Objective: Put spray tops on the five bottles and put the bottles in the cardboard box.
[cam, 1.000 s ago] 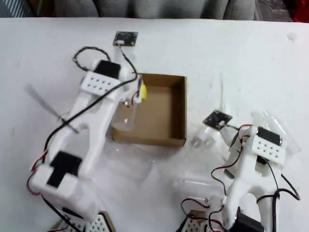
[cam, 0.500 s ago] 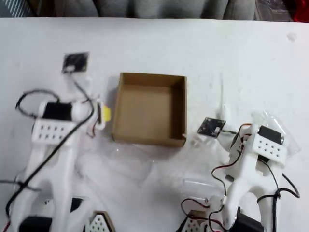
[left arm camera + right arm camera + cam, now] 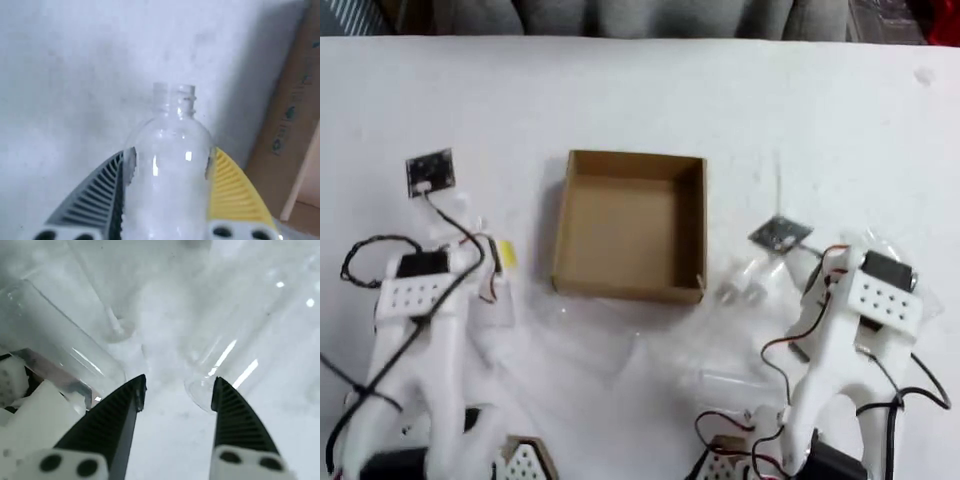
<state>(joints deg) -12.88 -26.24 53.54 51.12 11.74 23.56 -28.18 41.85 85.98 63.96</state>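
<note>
White tabletop [image 3: 650, 95] across the whole high view, running at 12 o'clock to a far edge backed by grey upholstered seating [image 3: 620, 15]. Near the middle, an open-topped square brown cardboard box [image 3: 630, 230], walls upright, flat on the surface. At 8 o'clock from the box, the left gripper [image 3: 170, 154], clamped by its grey and yellow fingers around the body of a clear plastic bottle [image 3: 172, 125]; threaded neck uncapped, pointing out over the table, the box's outer wall just beside. At 4 o'clock from the box, the right gripper [image 3: 178, 385], jaws spread apart and holding nothing, poised over loose transparent bottles [image 3: 65, 340] lying amid crinkled see-through wrapping [image 3: 595, 340]. Between box and right arm, a white spray top [image 3: 745, 282] on its side. Widest plain stretch of surface from 10 to 2 o'clock beyond the box; narrower strips at 3 and 9 o'clock beside its walls.
</note>
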